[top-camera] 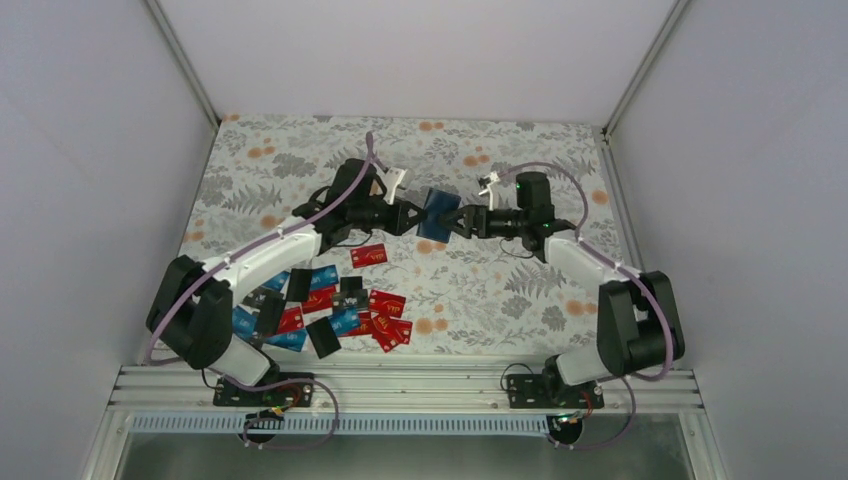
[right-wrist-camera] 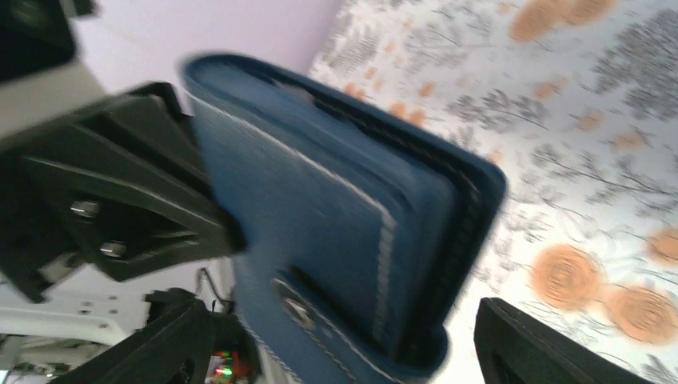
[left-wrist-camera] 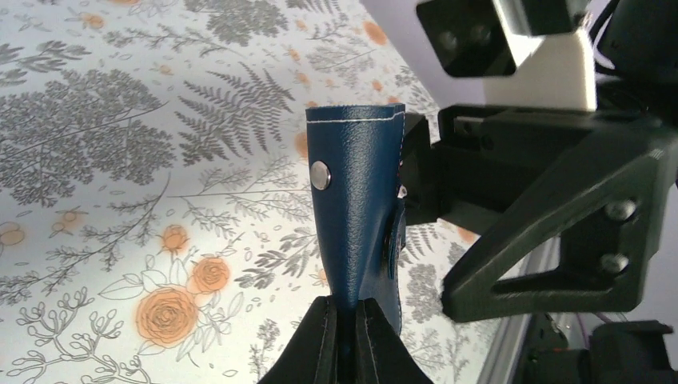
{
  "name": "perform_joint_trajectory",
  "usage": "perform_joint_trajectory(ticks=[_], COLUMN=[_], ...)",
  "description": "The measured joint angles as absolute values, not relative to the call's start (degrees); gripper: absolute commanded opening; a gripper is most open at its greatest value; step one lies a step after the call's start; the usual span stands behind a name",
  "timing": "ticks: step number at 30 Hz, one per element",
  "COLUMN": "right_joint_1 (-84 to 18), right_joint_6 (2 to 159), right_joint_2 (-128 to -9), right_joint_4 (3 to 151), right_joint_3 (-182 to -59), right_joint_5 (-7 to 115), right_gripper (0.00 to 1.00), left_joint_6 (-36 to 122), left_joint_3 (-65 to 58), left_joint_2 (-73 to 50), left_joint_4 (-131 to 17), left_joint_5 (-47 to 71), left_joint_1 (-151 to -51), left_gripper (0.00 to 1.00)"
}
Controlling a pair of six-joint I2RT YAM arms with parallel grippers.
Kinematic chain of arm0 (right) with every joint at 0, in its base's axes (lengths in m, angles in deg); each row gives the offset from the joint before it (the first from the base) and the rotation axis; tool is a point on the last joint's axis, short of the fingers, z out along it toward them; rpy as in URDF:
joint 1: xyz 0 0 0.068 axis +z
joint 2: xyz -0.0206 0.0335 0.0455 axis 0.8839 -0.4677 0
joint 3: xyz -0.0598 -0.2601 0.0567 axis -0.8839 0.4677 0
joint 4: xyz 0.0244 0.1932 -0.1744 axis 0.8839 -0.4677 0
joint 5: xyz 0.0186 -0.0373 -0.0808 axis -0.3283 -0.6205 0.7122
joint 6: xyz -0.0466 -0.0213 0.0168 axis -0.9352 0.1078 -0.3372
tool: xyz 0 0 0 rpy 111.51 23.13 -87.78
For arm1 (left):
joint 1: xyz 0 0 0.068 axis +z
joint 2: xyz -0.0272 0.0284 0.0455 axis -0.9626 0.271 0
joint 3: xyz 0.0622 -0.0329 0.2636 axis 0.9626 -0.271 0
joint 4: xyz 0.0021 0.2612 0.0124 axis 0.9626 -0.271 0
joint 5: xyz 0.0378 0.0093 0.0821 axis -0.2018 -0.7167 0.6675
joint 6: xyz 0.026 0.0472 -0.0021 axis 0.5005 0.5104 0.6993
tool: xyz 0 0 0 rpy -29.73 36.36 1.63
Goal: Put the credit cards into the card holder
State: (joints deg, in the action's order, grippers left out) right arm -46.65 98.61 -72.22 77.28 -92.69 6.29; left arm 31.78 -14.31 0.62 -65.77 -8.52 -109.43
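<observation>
The card holder, a dark navy wallet with a snap stud, hangs above the floral table between both arms. My left gripper is shut on its left edge; in the left wrist view its fingertips pinch the card holder tightly. My right gripper stands open at the holder's right end. In the right wrist view its two fingers stand wide apart, either side of the card holder without touching it. The credit cards, red, light blue and black, lie scattered at the near left, one red card apart from the pile.
A floral cloth covers the table. White enclosure walls and metal posts stand on three sides. An aluminium rail with both arm bases runs along the near edge.
</observation>
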Motion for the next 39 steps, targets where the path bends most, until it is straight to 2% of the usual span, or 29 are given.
perform_joint_trajectory(ticks=[6, 13, 16, 20, 24, 27, 30, 32, 35, 36, 39], right_joint_1=[-46.76, -46.98, -46.98, -46.96, -46.72, -45.89, -44.67, -43.66, -41.56, -41.02, -40.16], right_joint_6=[100.99, 102.67, 102.98, 103.09, 101.8, 100.2, 98.61, 97.84, 96.62, 96.25, 95.05], right_joint_2=[-67.04, -64.2, -63.98, -63.79, -63.04, -62.65, -62.54, -62.54, -62.54, -62.54, -62.61], right_joint_4=[81.17, 82.15, 82.94, 82.74, 81.06, 79.25, 78.05, 77.48, 76.1, 75.77, 75.01], right_joint_3=[-93.12, -94.57, -94.94, -95.07, -95.11, -95.79, -96.95, -97.54, -98.94, -99.48, -100.99], right_joint_5=[1.55, -0.92, -1.93, -3.81, -4.57, -4.18, -3.61, -3.24, -3.04, -3.04, -3.46], right_gripper=[0.67, 0.41, 0.29, 0.06, 0.04, 0.04, 0.04, 0.04, 0.04, 0.04, 0.04], left_joint_6=[32.28, 32.78, 32.91, 32.85, 32.74, 32.67, 33.06, 33.46, 34.18, 34.62, 36.08], left_joint_3=[-14.31, -14.31, -14.6, -16.35, -17.94, -18.79, -19.47, -20.08, -21.0, -21.37, -22.29], left_joint_2=[-2.85, -6.63, -7.6, -8.6, -9.72, -11.38, -13.78, -15.33, -17.78, -18.74, -21.83], left_joint_4=[-67.41, -67.56, -67.32, -66.79, -66.01, -66.38, -67.54, -68.0, -68.83, -69.26, -70.77], left_joint_5=[-11.79, -15.79, -18.42, -19.55, -19.49, -17.35, -13.08, -10.79, -7.88, -7.07, -5.65], left_joint_1=[-109.34, -109.23, -109.3, -109.26, -109.3, -109.72, -110.07, -110.02, -109.91, -109.91, -109.91], left_gripper=[0.02, 0.02, 0.02, 0.02, 0.04, 0.16, 0.33, 0.52, 0.7, 0.74, 0.75])
